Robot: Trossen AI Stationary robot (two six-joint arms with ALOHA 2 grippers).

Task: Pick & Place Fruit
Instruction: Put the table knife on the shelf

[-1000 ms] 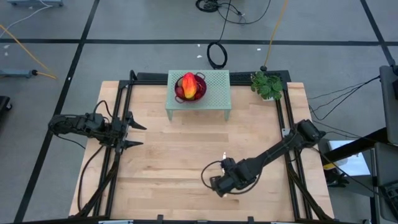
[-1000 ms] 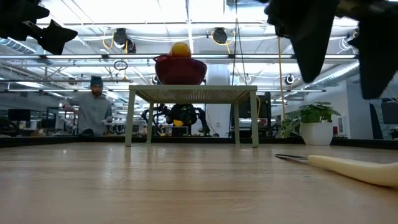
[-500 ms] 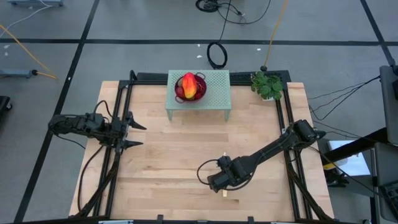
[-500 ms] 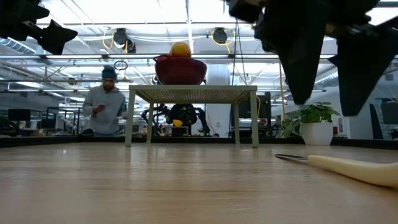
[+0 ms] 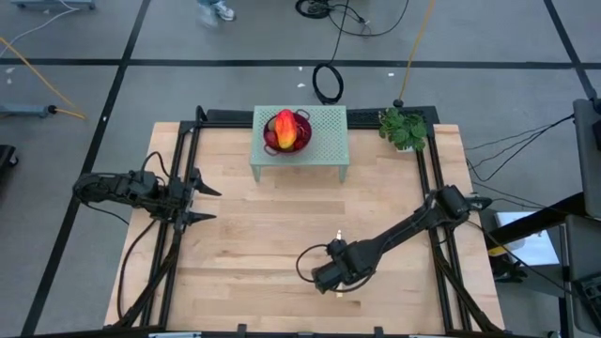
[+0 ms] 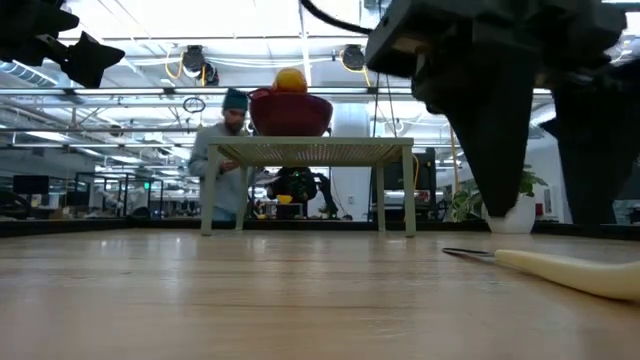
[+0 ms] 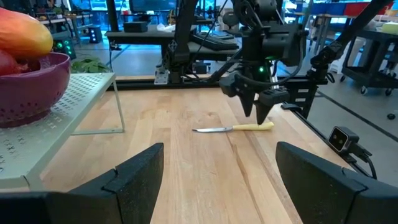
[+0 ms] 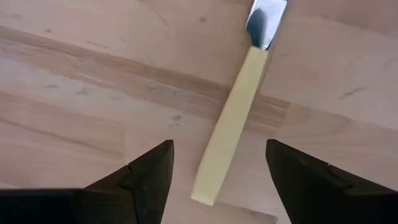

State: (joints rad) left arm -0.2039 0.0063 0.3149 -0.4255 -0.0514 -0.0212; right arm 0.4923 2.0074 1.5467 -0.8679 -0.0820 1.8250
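Note:
The fruit (image 5: 285,130), a red-orange-yellow oblong with dark red pieces beside it, lies in a purple colander bowl (image 5: 302,120) on a small green table (image 5: 324,141) at the far middle. Its yellow top (image 6: 290,80) shows above the bowl's rim (image 6: 290,112). My right gripper (image 8: 219,149) hangs open near the table's front, fingers pointing down, one on either side of a yellow-handled knife (image 8: 231,127) that lies flat on the wood. It stands a little above the knife (image 6: 560,270) without touching it. My left gripper (image 5: 214,205) waits open at the left edge.
A potted plant (image 5: 404,129) stands at the far right corner. The knife's blade (image 8: 267,18) points toward the far edge. Bare wood (image 5: 263,235) spreads between the two arms. A person (image 6: 225,150) walks in the room behind the table.
My right gripper has come down toward the knife and shifted a little toward the table's left and near edges. The knife has stayed where it was. Behind the table the person has walked along toward the right.

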